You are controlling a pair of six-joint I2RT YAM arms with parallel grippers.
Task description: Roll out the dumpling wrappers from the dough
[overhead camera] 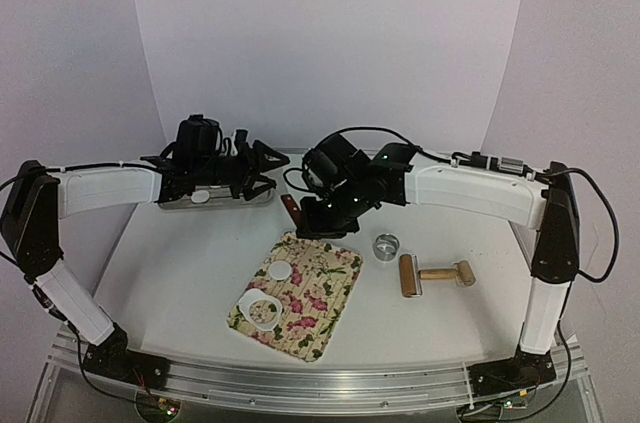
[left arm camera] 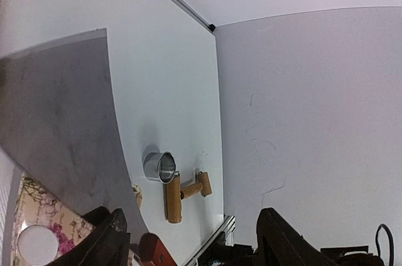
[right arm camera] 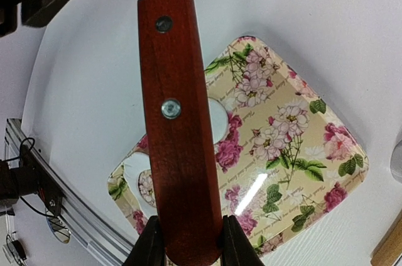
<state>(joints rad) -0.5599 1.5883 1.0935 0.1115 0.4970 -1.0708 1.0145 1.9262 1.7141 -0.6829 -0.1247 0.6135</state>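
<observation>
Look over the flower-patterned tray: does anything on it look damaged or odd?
Yes. The flat white dough sheet at the near-left end of the flower-patterned rectangular tray has a round hole through it, leaving a ring. The small round white dough disc beside it is whole. Nothing looks spilled.

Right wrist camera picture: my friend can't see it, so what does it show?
The right gripper is shut on the end of a red-brown wooden handle that fills the middle. Beneath it, a flowery tray on the white table holds a round white dumpling wrapper, partly hidden.
</observation>
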